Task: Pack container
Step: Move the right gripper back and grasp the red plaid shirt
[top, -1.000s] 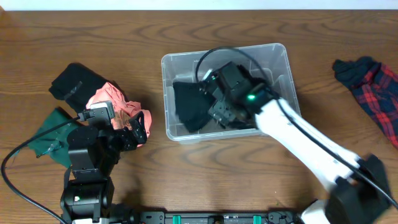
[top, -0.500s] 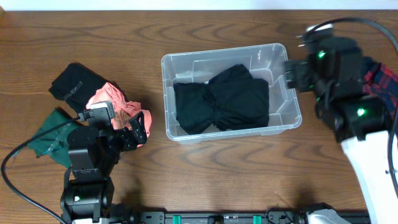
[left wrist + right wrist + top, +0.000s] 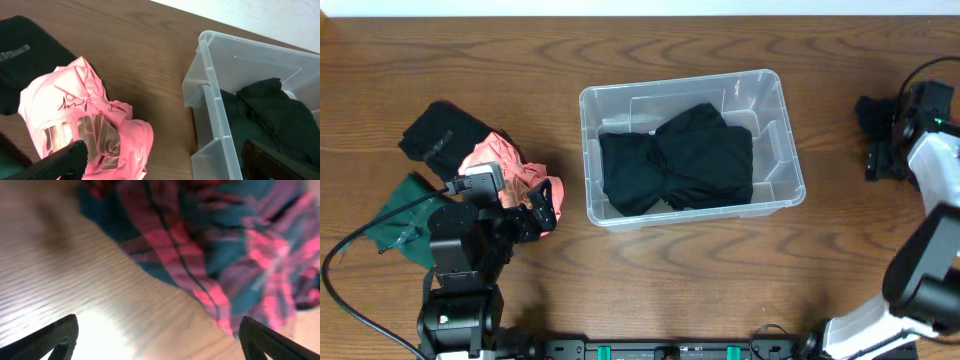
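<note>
The clear plastic container [image 3: 588, 150] stands mid-table with a folded black garment [image 3: 675, 170] inside it. It also shows in the left wrist view [image 3: 215, 100], with the black garment [image 3: 270, 115] in it. My left gripper [image 3: 165, 165] is open and empty. It hovers between a crumpled pink garment [image 3: 85, 125] and the container's left wall. My right gripper [image 3: 160, 340] is open and empty, low over the table beside a red-and-blue plaid garment [image 3: 210, 240]. In the overhead view the right gripper [image 3: 882, 140] is at the far right and hides most of the plaid garment.
Left of the container lie the pink garment [image 3: 505, 170], a black garment [image 3: 440, 135] and a dark green garment [image 3: 405, 215]. The left arm's cable loops near the table's front left.
My right gripper left the black garment in the container, rose out and swung right to the plaid garment. The left arm has not moved.
</note>
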Motion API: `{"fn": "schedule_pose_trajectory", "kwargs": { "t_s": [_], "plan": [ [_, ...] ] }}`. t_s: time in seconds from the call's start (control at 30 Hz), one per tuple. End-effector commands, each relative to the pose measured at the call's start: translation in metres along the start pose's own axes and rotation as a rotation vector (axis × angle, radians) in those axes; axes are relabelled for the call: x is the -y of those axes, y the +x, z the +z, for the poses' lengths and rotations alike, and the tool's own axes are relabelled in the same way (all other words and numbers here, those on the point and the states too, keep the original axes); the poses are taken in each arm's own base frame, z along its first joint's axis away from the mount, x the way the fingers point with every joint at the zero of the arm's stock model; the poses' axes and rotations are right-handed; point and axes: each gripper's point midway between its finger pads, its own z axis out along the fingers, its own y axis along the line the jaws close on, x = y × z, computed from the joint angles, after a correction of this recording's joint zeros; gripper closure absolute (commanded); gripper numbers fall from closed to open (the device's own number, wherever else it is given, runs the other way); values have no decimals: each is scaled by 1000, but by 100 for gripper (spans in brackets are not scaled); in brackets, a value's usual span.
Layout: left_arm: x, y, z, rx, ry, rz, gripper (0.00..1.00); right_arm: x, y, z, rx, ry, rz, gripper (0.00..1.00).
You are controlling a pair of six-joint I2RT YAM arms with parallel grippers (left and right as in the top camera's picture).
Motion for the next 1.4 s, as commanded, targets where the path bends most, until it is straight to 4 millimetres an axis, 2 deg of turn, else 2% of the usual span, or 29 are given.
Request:
{"fn": "schedule_pose_trajectory", "kwargs": {
  "t_s": [0.0,0.3,0.43,0.47,0.53,0.63,0.7,0.73,0.8,0.87,0.93,1.03,1.1,1.13,1.23,1.27,1.37],
  "plan": [
    [6,-10,-4,21,21,6,2,14,5,21,-34,56,6,1],
    [6,-10,-4,22,21,6,2,49,-9,57,14,135,17,1],
    [6,-10,-4,22,21,6,2,56,-4,76,6,108,39,1],
    [6,-10,-4,22,21,6,2,54,-2,80,4,80,45,4],
    [6,-10,-4,23,21,6,2,42,0,86,14,-14,52,16],
    [7,-10,-4,23,21,6,2,30,-2,87,36,-109,63,66],
    [7,-10,-4,22,21,6,2,28,-1,84,31,-113,64,87],
    [6,-10,-4,22,21,6,2,27,-1,81,32,-115,62,95],
    [6,-10,-4,22,21,6,2,27,-9,70,59,-111,105,99],
    [7,-10,-4,22,21,6,2,26,-24,47,121,-120,116,99],
    [7,-10,-4,22,22,6,2,25,-42,15,208,-126,103,99],
    [7,-10,-4,22,22,6,2,27,-68,-50,368,-108,89,99],
    [7,-10,-4,22,22,6,2,26,-77,-90,461,-104,78,99],
    [7,-10,-4,22,22,6,2,24,-81,-117,521,-105,69,99],
    [7,-10,-4,22,22,6,2,12,-84,-176,647,-122,36,99],
    [7,-10,-4,22,22,6,2,-2,-81,-211,718,-146,0,99],
    [7,-10,-4,22,22,6,2,-30,-72,-257,810,-197,-70,99]
  ]
}}
